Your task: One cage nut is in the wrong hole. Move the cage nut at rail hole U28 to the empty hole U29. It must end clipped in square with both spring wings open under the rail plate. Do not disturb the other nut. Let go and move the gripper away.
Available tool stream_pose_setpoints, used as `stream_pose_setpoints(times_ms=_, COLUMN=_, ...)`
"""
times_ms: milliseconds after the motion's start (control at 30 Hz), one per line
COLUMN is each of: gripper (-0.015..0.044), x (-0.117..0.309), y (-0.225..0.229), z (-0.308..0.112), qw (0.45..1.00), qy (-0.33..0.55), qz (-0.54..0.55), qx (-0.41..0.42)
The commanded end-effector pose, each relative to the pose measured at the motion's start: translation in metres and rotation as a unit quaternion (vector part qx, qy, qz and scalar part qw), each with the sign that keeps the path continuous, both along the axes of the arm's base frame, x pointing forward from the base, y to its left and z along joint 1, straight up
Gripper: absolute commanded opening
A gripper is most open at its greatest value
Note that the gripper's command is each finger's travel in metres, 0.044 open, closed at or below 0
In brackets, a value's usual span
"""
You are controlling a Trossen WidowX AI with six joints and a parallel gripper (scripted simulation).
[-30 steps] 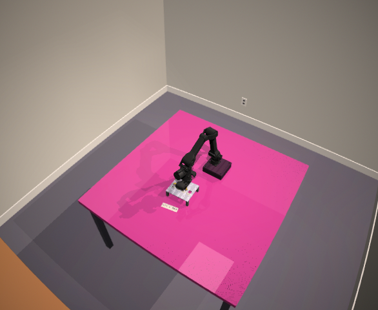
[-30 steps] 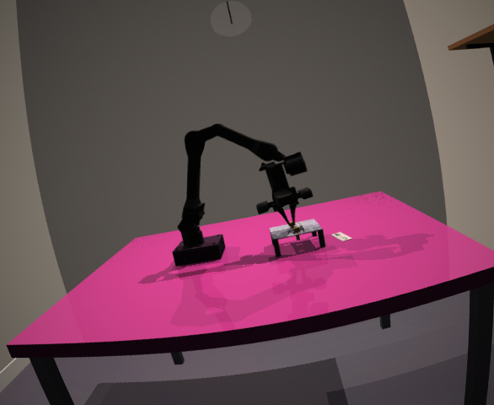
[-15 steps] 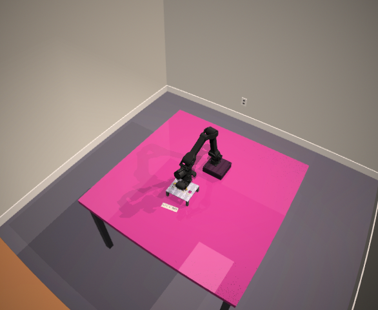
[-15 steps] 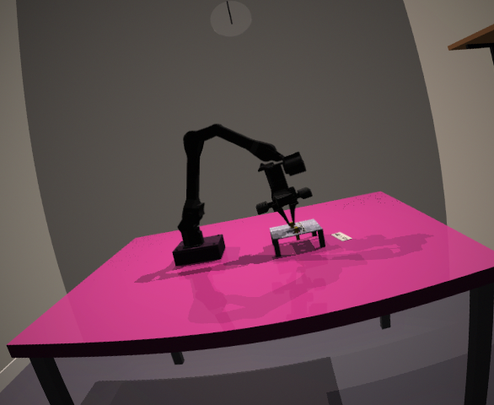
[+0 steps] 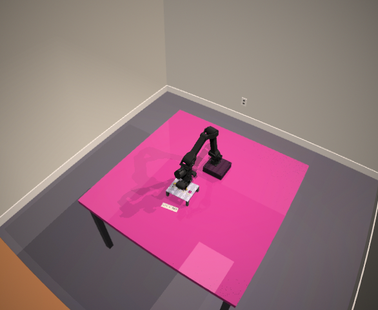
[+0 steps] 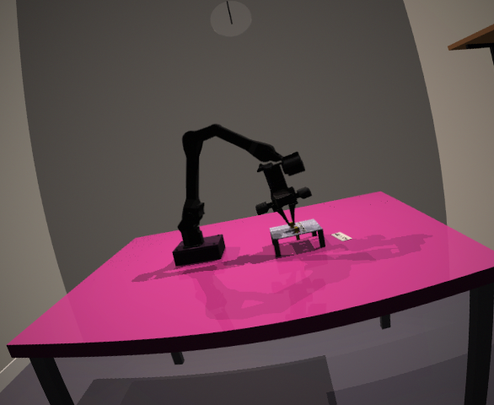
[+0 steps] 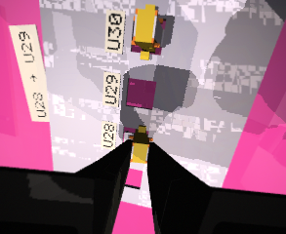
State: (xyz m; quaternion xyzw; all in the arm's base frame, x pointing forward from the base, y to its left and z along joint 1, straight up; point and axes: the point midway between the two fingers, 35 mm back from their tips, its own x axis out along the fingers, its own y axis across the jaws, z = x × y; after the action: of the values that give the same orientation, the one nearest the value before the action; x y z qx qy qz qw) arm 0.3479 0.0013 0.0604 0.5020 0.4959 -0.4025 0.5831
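The hand (image 5: 182, 185) (image 6: 292, 224) (image 7: 141, 145) was closed on the yellow cage nut at U28 (image 7: 140, 150), which lay between its fingertips. In the wrist view the nut's far end projected beyond the tips, toward hole U29 (image 7: 141, 94), and the dark fingers flanked its near part. The nut lay beside the U28 label (image 7: 108, 135), with part of a square opening visible next to its far end; whether it was still seated in that hole could not be told. Hole U29 was open, apart from the gripped nut. The other cage nut (image 7: 145, 26) stood at U30, on the far side of U29 and well apart from the fingers. The rail plate (image 5: 189, 195) (image 6: 313, 224) (image 7: 74, 107) stood on short legs on the pink bench (image 5: 242, 213) (image 6: 255, 296), with the arm reaching down from above.
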Motion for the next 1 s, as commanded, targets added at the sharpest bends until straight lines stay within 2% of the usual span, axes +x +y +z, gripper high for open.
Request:
stream_pose_setpoints(times_ms=0, gripper=0.0038, x=-0.001, y=0.0004, z=-0.0007, qw=1.0, qy=-0.002, qz=0.003, qx=0.002)
stream_pose_setpoints(times_ms=967, gripper=0.0038, x=-0.0025, y=0.0001, z=-0.0008, qw=1.0, qy=-0.022, qz=0.003, qx=0.005)
